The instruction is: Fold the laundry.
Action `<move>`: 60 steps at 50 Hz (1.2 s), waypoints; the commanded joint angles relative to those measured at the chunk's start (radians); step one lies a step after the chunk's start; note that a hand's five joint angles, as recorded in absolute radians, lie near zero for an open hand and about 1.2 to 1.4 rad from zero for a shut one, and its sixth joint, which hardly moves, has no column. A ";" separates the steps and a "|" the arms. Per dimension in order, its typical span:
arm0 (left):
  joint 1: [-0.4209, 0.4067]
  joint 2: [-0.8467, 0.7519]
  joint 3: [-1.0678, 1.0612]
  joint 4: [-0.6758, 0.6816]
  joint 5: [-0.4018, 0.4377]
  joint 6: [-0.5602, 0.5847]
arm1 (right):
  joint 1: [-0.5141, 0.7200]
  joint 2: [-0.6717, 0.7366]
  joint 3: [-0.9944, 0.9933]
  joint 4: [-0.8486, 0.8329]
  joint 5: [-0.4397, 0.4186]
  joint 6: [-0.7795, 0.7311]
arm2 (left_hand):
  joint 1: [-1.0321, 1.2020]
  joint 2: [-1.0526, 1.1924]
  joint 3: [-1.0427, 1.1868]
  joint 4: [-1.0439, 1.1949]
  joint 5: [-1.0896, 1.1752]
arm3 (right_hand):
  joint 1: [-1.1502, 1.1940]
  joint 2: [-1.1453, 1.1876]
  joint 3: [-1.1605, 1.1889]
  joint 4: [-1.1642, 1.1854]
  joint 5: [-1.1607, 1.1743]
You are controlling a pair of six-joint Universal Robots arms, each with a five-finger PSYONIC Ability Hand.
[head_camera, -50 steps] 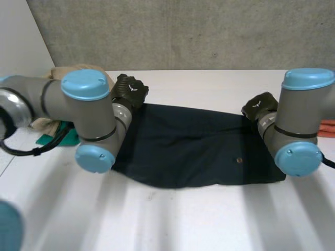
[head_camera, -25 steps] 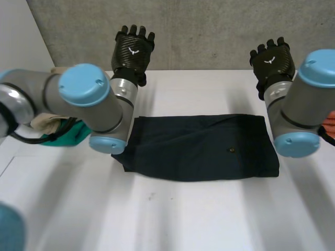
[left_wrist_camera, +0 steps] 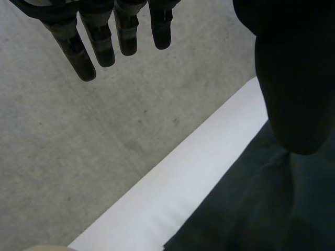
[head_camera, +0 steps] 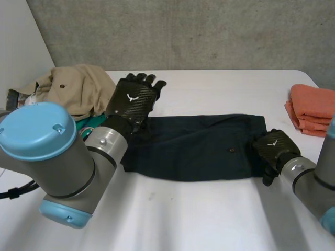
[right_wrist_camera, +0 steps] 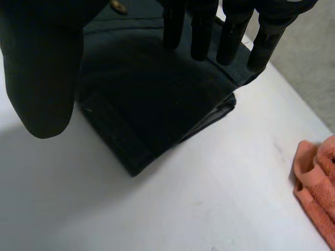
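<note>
A dark navy garment [head_camera: 199,146] lies folded into a long band across the middle of the white table [head_camera: 209,219]. My left hand [head_camera: 132,102] hovers over the band's left end, open, fingers straight and thumb apart; under its thumb in the left wrist view [left_wrist_camera: 99,44] lies the dark cloth [left_wrist_camera: 251,209]. My right hand [head_camera: 275,148] is at the band's right end near the front corner. It is open in the right wrist view [right_wrist_camera: 42,63], fingers straight above the folded end [right_wrist_camera: 146,99], thumb spread wide, nothing held. A small button [right_wrist_camera: 119,6] shows on the cloth.
A beige garment pile [head_camera: 73,86] with something green [head_camera: 86,123] beneath it sits at the back left. A folded orange cloth [head_camera: 314,110] lies at the right edge, close to my right hand's side [right_wrist_camera: 319,183]. A concrete wall [head_camera: 183,31] stands behind the table.
A second ago both hands were at the garment's far edge and it lay wider; they then rose open. Now the right has come down to one end of the narrower band, and the left hovers high over the other.
</note>
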 commanded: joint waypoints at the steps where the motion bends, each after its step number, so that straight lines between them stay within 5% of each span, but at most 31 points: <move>1: -0.008 -0.002 0.005 0.002 0.000 -0.002 | -0.006 0.077 -0.005 -0.119 -0.004 0.000 | -0.015 -0.034 -0.037 -0.028 -0.049 | 0.692 0.683 0.679 0.680 0.666; 2: -0.008 -0.002 0.005 0.001 0.000 -0.002 | -0.012 0.079 -0.005 -0.121 0.002 -0.002 | -0.015 -0.034 -0.037 -0.028 -0.049 | 1.040 1.031 1.027 1.028 1.014; 3: -0.008 -0.002 0.005 0.001 0.000 -0.002 | -0.029 0.076 -0.006 -0.126 0.012 -0.002 | -0.015 -0.034 -0.037 -0.028 -0.049 | 1.086 1.077 1.073 1.074 1.060; 12: -0.013 0.065 -0.008 -0.005 -0.004 -0.002 | -0.123 -0.125 0.049 -0.136 0.098 -0.058 | -0.015 -0.034 -0.037 -0.028 -0.049 | 1.087 1.077 1.073 1.075 1.061; 19: -0.001 0.113 -0.035 -0.004 0.000 -0.001 | -0.152 -0.148 0.000 -0.141 0.094 -0.323 | -0.015 -0.034 -0.037 -0.028 -0.049 | 1.087 1.077 1.073 1.075 1.061; 21: 0.005 0.114 -0.033 -0.004 -0.003 -0.002 | -0.097 -0.141 -0.026 -0.162 0.075 -0.359 | -0.015 -0.034 -0.037 -0.028 -0.049 | 1.087 1.077 1.073 1.075 1.061; 26: 0.016 0.114 -0.035 -0.004 -0.007 -0.002 | 0.290 -0.066 -0.077 -0.300 -0.099 -0.390 | -0.015 -0.034 -0.037 -0.028 -0.049 | 1.087 1.077 1.073 1.075 1.061; 31: 0.018 0.114 -0.036 -0.004 -0.012 -0.002 | 0.472 0.077 -0.069 -0.339 -0.237 -0.396 | -0.015 -0.034 -0.037 -0.028 -0.049 | 1.087 1.077 1.073 1.075 1.061; 32: 0.021 0.114 -0.036 -0.002 -0.012 -0.002 | 0.491 0.103 -0.071 -0.333 -0.244 -0.399 | -0.015 -0.034 -0.037 -0.028 -0.049 | 0.965 0.956 0.952 0.954 0.940; 33: 0.022 0.114 -0.036 -0.002 -0.012 -0.002 | 0.504 0.125 -0.074 -0.325 -0.244 -0.402 | -0.015 -0.034 -0.037 -0.028 -0.049 | 0.604 0.595 0.591 0.592 0.578; 34: 0.024 0.114 -0.035 -0.001 -0.012 -0.004 | 0.515 0.154 -0.080 -0.308 -0.233 -0.417 | -0.015 -0.034 -0.037 -0.028 -0.049 | -0.135 -0.144 -0.149 -0.147 -0.161; 37: 0.028 0.113 -0.028 0.002 -0.012 -0.013 | 0.512 0.134 -0.102 -0.276 -0.152 -0.416 | -0.015 -0.034 -0.037 -0.028 -0.049 | -0.135 -0.144 -0.149 -0.147 -0.161; 40: 0.031 0.113 -0.002 0.007 -0.012 -0.048 | 0.509 0.035 -0.094 -0.267 -0.077 -0.343 | -0.015 -0.034 -0.037 -0.028 -0.049 | -0.135 -0.144 -0.149 -0.147 -0.161; 44: 0.033 0.110 0.056 0.007 -0.012 -0.103 | 0.446 -0.169 -0.088 -0.261 -0.044 -0.018 | -0.015 -0.034 -0.037 -0.028 -0.049 | -0.135 -0.144 -0.149 -0.147 -0.161; 45: 0.031 0.102 0.085 0.007 -0.012 -0.123 | 0.404 -0.224 -0.103 -0.235 -0.041 0.182 | -0.015 -0.034 -0.037 -0.028 -0.049 | -0.135 -0.144 -0.149 -0.147 -0.161; 49: 0.028 0.059 0.166 -0.005 -0.009 -0.172 | 0.279 -0.256 -0.169 -0.094 -0.054 0.467 | -0.014 -0.033 -0.036 -0.027 -0.048 | -0.135 -0.144 -0.149 -0.147 -0.161; 60: -0.114 -0.228 0.435 -0.269 -0.017 -0.199 | 0.207 0.014 -0.457 0.282 -0.043 0.426 | -0.003 -0.021 -0.024 -0.016 -0.036 | -0.135 -0.144 -0.149 -0.147 -0.161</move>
